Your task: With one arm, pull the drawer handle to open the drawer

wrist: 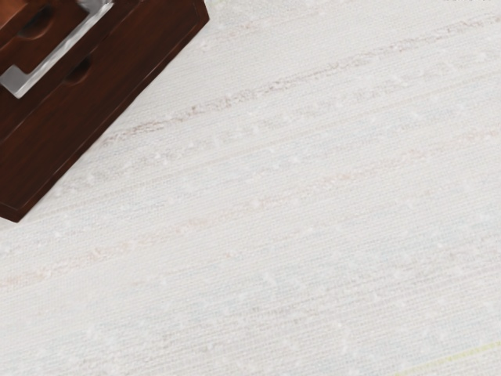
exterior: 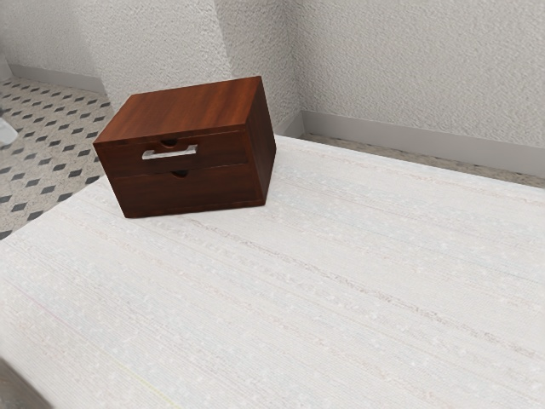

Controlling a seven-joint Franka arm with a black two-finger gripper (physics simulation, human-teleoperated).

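In the exterior view, the white table (exterior: 341,324) lies nearest the camera, a wide, faintly grained top with nothing on this near stretch. Toward its far corner, at the exterior view's left, stands the dark wooden cabinet (exterior: 192,111), with two drawer fronts facing the camera. The upper drawer (exterior: 221,152) carries a pale metal handle (exterior: 169,153) set below a small notch. The lower drawer (exterior: 204,189) shows only a notch. Both fronts look flush with the case, so the drawer reads as shut.

The cabinet is probably stiff and fairly weighty, but it stands loose on a smooth top and may slide if the drawer sticks. The handle is a slim, hard bar, likely slippery. Its middle, below the notch, looks like the best place to take hold, with the pull kept straight out from the front.

The table's edge runs just past the cabinet's side at the exterior view's left, with tiled floor (exterior: 43,145) below. In front of the drawers there is ample bare table for the travel. The wall (exterior: 409,60) stands behind, away from the pull.

In the wrist view, bare table (wrist: 313,235) lies under the hand. The cabinet (wrist: 117,86) sits off at a corner, turned at an angle, well apart from the hand. Its handle (wrist: 55,51) gleams across the upper front. The way between is open and flat.

The gripper's state I cannot tell from these pictures.
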